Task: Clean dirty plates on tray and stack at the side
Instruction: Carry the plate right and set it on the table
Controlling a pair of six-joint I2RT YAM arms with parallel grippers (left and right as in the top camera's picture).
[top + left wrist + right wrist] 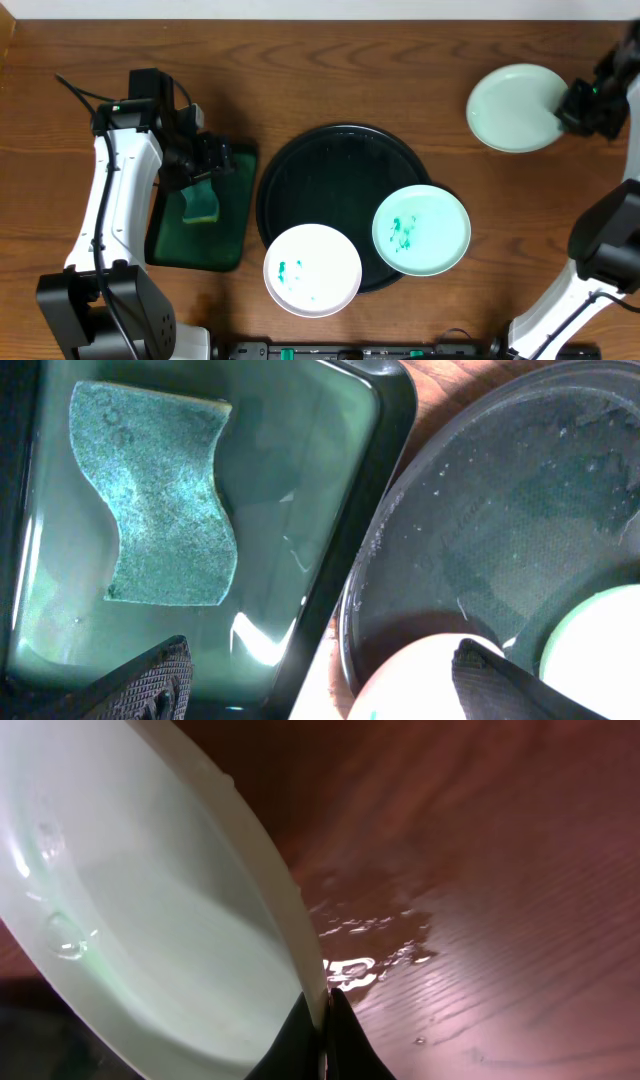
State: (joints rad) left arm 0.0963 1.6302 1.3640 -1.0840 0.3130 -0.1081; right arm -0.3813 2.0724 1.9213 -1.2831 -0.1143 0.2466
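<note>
Your right pincer [580, 105] is clamped shut on the rim of the clean plate [515, 107], out above the bare counter [100, 40] at your far right, well apart from the black tray [340, 160]. The right wrist camera shows the fingertips [300, 1045] pinching that pale edge, the clean plate [150, 920] open side up with water beads inside and a small wet patch [370, 945] on the wood just beside it. It is lifted off the counter.

Your left pincer [205, 160] hangs wide open, holding nothing, over the dark-green tray [225, 235]. Below it the sponge [201, 203] lies flat, green scouring face up, its long axis running from the far side toward you. In the left wrist view the sponge [160, 510] sits inside the dark-green tray [370, 510], clear of both fingers [150, 680].

Two smeared plates are on the black tray, both face up. Being round, they have no long axis. The near plate [312, 270] overhangs the front rim, and the right-hand plate [421, 229] overhangs the right rim, the two just beside each other.
</note>
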